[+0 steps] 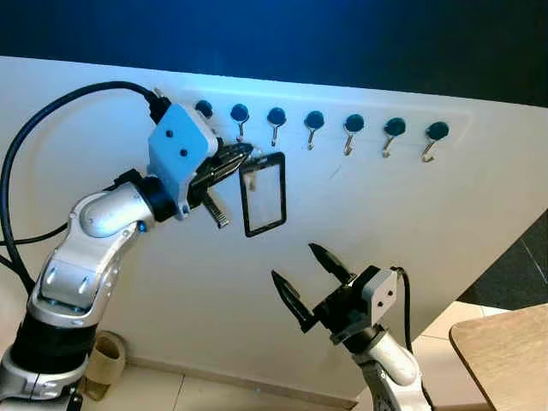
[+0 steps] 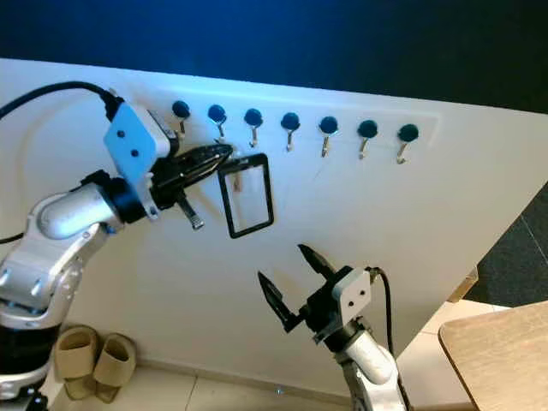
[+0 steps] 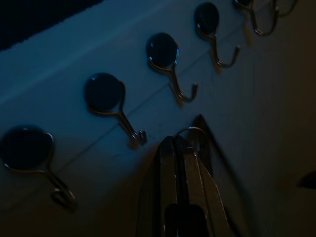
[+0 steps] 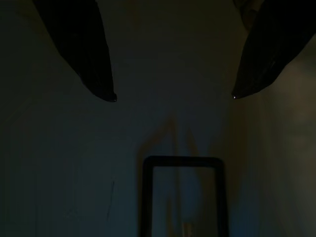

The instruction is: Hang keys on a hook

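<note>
Clenched on a thin metal key ring [image 3: 190, 132] with a black rectangular tag [image 1: 263, 194], the left end effector [image 1: 242, 155] is held below a dark round-headed wall hook [image 1: 240, 116]; hanging is judged unfinished, while the right end effector [image 1: 309, 276] is spread empty.

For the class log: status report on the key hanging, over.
Left gripper shut on key ring, card holder dangling beside hooks. Right gripper open, idle below. Nothing in the way.

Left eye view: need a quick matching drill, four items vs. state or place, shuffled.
Items:
1. left gripper
2. right gripper
3. black-framed tag
4. wall hooks

States:
A. in a row, dark round caps
B. fingers spread open, below the tag
C. fingers shut on the key ring, up by the hooks
D. dangling flat against the white wall

Pairs: 1-C, 2-B, 3-D, 4-A
</note>
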